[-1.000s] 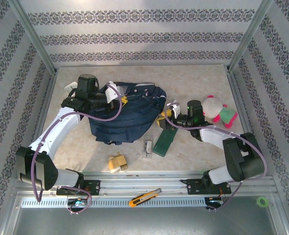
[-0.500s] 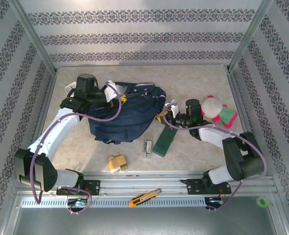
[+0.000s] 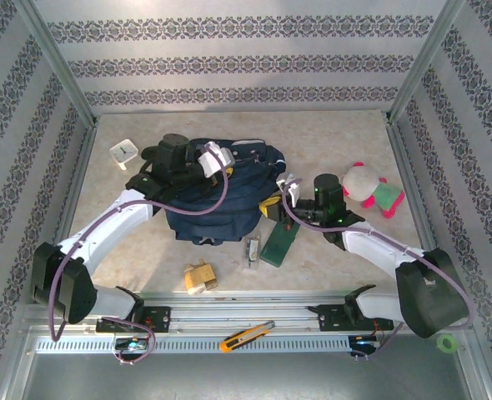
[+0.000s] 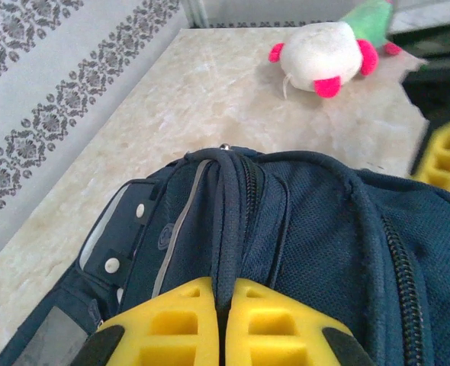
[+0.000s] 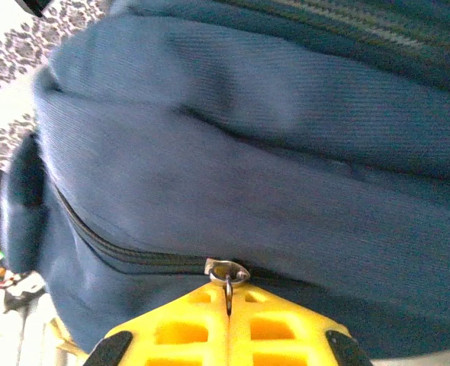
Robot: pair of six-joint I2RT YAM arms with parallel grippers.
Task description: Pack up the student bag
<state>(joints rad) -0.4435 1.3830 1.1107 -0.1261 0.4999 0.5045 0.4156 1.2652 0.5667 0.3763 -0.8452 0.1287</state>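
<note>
Left claw: clamped on the student bag's strap; its rear cut off.
Right claw: clamped on zipper pull, bag against it.
Room: bare counter beyond left claw, plush toy farther.

Frame centre: student bag; clock to its upper left; plush toy at right; block below the bag; utility knife at bottom edge.

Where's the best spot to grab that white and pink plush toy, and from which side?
Probably take the plush toy by its round white body, from straight above. It lies on the table with nothing on top, and the soft bulge should squash into a grip.
</note>
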